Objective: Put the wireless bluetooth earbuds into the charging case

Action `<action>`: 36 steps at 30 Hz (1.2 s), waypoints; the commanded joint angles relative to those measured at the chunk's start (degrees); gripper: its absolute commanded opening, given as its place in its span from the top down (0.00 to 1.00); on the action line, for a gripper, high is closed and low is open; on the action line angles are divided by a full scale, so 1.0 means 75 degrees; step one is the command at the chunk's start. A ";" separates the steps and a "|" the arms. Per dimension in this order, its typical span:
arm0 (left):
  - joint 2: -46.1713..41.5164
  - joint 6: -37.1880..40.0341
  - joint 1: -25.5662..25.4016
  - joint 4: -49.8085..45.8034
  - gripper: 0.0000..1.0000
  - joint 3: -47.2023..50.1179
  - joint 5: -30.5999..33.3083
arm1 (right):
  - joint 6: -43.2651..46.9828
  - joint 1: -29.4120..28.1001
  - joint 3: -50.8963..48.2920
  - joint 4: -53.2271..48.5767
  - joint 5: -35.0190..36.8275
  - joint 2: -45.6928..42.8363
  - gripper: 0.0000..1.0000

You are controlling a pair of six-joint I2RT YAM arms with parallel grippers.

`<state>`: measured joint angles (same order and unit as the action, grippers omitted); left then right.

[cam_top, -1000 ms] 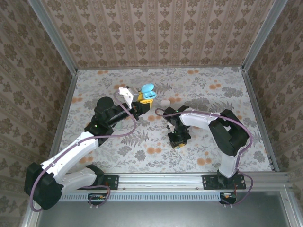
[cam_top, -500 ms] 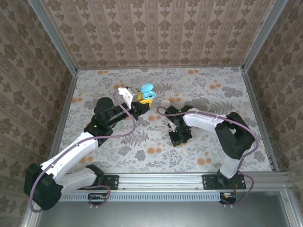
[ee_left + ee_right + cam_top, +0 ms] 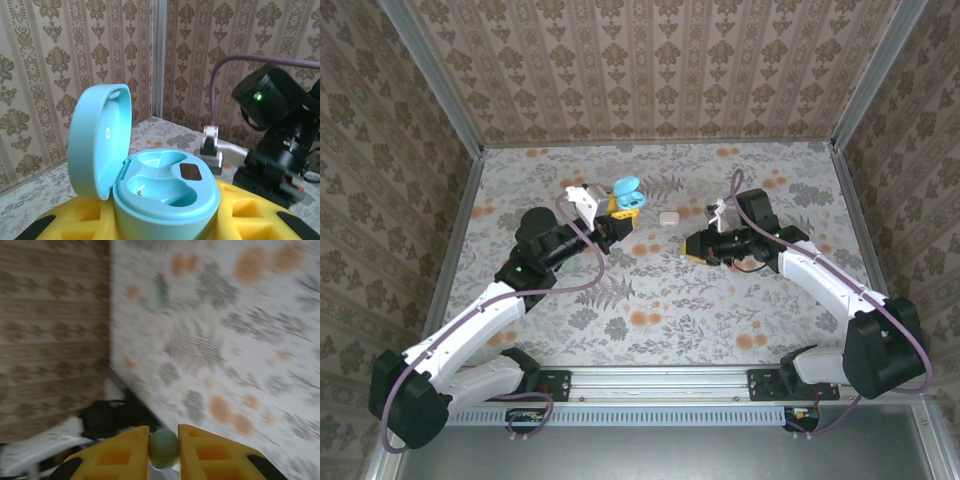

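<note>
Above the floral table [image 3: 650, 320], the right gripper [image 3: 692, 246] pinches a pale earbud [image 3: 164, 449] between its yellow fingers [image 3: 120, 452], while beyond a small white item [image 3: 668, 217] the left gripper [image 3: 620, 207] clamps the teal charging case [image 3: 165, 192], lid hinged open, nearer the back wall [image 3: 650, 70]

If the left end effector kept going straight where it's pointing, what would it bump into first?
Likely nothing nearby. The left end effector, holding the open charging case, points across the table toward the corner post. The right arm sits off to one side of that line, though depth is unclear.
</note>
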<state>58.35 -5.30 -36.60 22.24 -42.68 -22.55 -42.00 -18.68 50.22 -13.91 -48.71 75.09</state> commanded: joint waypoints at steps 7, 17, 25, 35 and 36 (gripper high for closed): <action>-0.0168 0.0305 0.0315 -0.0036 0.73 0.0112 -0.0166 | -0.4130 0.0255 -0.0421 0.5380 -0.2171 0.0143 0.78; -0.0080 0.0739 0.0414 -0.0296 0.73 0.0036 -0.0496 | -0.5945 0.0198 0.0268 0.6747 -0.2340 0.0576 0.78; -0.0156 0.1066 0.0520 -0.0504 0.74 0.0008 -0.0722 | -0.6751 -0.0027 0.0639 0.7262 -0.2317 0.0951 0.78; -0.0105 0.1421 0.0586 -0.0509 0.74 -0.0022 -0.1642 | -0.3710 -0.0329 0.1531 0.3911 -0.1565 0.0290 0.78; -0.0082 0.1419 0.0602 -0.0448 0.74 -0.0014 -0.1712 | -0.3209 -0.0371 0.1670 0.3536 -0.1456 0.0173 0.78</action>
<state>58.37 3.51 -32.51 18.44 -42.35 -31.51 -79.55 -20.75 59.02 24.58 -62.76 80.60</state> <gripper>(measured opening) 0.348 0.219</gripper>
